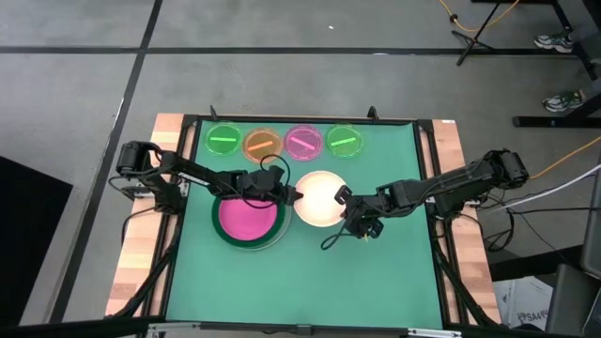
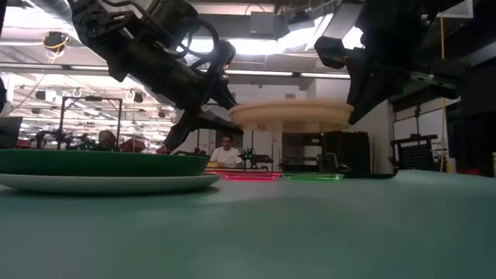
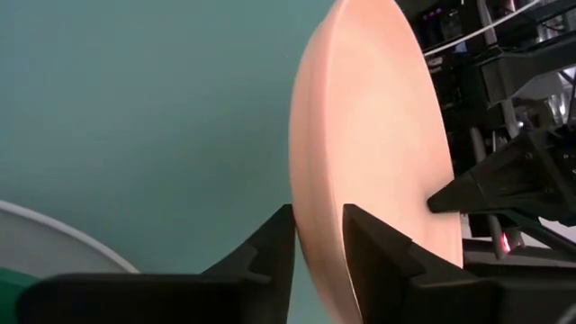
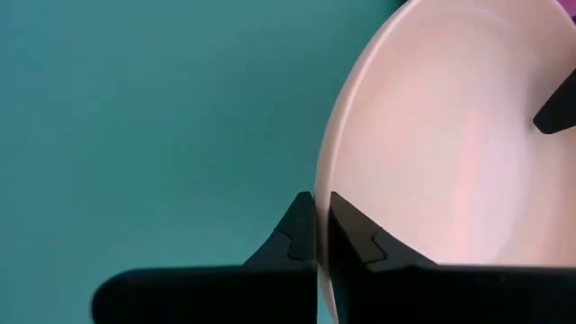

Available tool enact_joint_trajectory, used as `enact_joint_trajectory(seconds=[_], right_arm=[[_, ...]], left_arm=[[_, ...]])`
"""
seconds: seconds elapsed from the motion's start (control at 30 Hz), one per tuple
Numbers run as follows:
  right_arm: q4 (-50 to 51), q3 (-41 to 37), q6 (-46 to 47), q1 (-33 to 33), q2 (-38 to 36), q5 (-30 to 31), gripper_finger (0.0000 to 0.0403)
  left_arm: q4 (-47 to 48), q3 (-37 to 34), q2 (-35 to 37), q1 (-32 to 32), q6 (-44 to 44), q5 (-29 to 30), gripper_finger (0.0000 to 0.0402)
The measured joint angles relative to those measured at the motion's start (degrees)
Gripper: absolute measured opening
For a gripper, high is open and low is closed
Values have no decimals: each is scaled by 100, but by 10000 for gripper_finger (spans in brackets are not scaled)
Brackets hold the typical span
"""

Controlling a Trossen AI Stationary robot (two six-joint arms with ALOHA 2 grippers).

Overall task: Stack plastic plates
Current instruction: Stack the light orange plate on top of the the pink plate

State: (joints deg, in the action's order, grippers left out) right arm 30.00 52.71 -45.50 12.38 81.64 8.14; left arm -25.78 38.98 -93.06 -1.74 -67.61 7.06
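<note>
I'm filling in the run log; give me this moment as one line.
cream plate: lifted off mat | left gripper: shut on rim | right gripper: shut on opposite rim | magenta plate: on stack

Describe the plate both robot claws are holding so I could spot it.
Start at the green mat; near its middle the cream plate hangs above it, pinched by the left gripper and right gripper. It is plain cream; its neighbours are magenta or small and translucent.

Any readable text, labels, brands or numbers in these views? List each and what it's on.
None readable.
Cream plate, held off the green mat by the left gripper and right gripper: no print or marking.
Cardboard box at the high view's lower right: dark print, too small to read.
</note>
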Motion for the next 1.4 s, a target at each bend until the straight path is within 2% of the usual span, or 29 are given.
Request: enact_joint_trajectory(seconds=[0.23, 0.47, 0.6, 0.9, 1.2, 1.4], right_arm=[[-17, 0, 0, 0, 1, -25, 7], [-26, 0, 21, -2, 1, -36, 67], [-26, 0, 20, -2, 0, -60, 87], [140, 357, 17, 0, -58, -79, 88], [883, 1119, 0, 2, -58, -66, 88], [920, 1222, 0, -2, -58, -64, 88]], left_arm=[[-2, 0, 0, 0, 2, 76, 82], [-4, 0, 0, 4, 22, 74, 81], [-4, 0, 0, 3, 22, 117, 81], [-49, -4, 0, -163, 24, 129, 81], [-127, -4, 7, -443, 94, -255, 81], [-149, -4, 11, -479, 146, -277, 82]])
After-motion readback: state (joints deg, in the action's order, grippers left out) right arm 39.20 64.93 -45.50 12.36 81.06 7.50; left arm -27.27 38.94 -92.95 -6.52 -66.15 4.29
